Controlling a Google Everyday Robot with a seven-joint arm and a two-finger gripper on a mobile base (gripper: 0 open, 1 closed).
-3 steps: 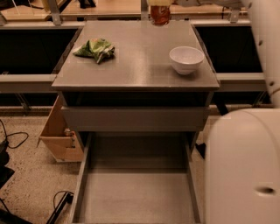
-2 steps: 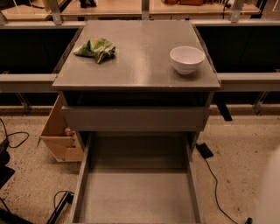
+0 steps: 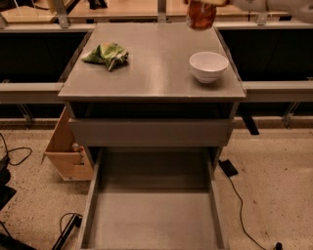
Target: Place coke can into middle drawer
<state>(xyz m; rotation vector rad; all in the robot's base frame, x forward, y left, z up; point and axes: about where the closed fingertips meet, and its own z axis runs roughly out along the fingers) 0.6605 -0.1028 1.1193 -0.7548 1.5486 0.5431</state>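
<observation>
The end effector [image 3: 204, 2] looks closed on the top of the coke can [image 3: 201, 16], holding it over the far right of the counter [image 3: 146, 73] beyond the bowl [image 3: 209, 66], ready to carry to the open middle drawer [image 3: 154, 219] nearby. The top edge cuts off most of the end effector, and the drawer's near end is cropped.

We reach in from 1 o'clock with our white arm [image 3: 279, 5]; our gripper [image 3: 208, 2] hangs near 12 o'clock, clamped on the coke can [image 3: 201, 15].
</observation>
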